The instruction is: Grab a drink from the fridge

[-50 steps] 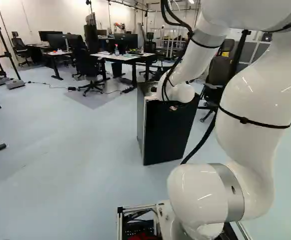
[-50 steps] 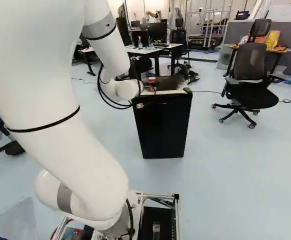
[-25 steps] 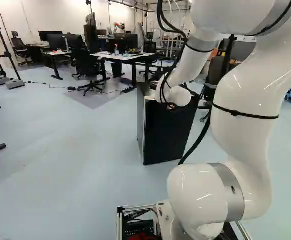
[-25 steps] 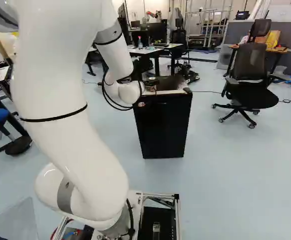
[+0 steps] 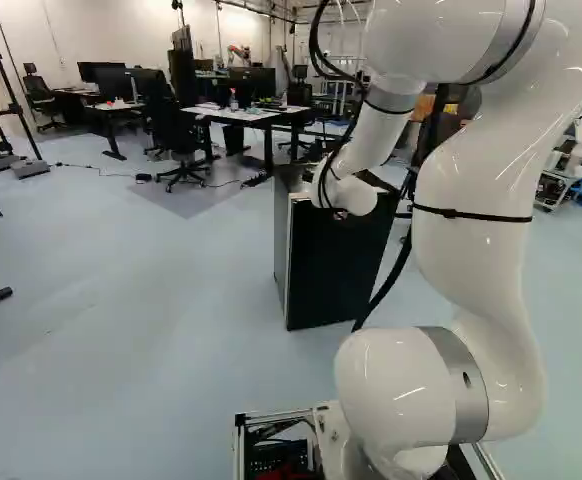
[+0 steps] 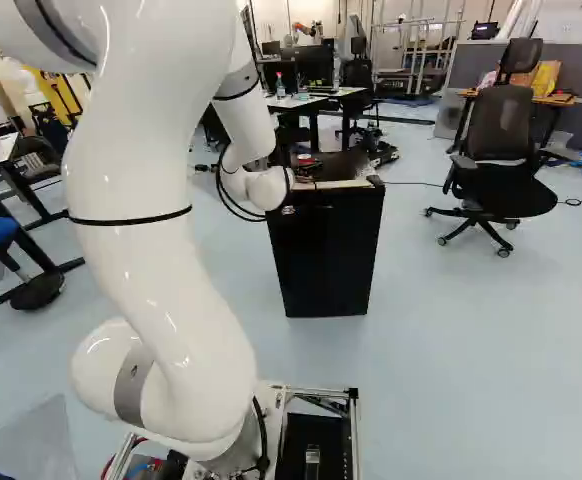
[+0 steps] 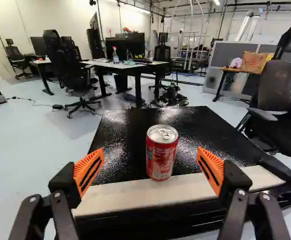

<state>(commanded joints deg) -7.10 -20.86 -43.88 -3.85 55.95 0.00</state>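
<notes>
A red drink can (image 7: pixel 161 152) with a silver lid stands upright near the front edge of the black fridge top (image 7: pixel 116 145). The gripper (image 7: pixel 150 150) is open wide, orange pads on either side of the can and a gap to each, slightly wider towards the left finger. In the right base view the can (image 6: pixel 304 159) shows as a small red spot on the fridge (image 6: pixel 326 250), whose door is closed. My wrist hides most or all of the gripper in both base views.
A pale strip (image 7: pixel 135 194) runs along the fridge top's front edge, under the fingers. An office chair (image 6: pixel 501 160) stands right of the fridge, and desks (image 5: pixel 246 115) with monitors are behind it. Another robot (image 5: pixel 581 140) shows at the right of the left base view.
The base has stayed put. My arm has bent, its upper links shifting left in the left base view, while the wrist moved slightly right in the right base view, closer over the fridge.
</notes>
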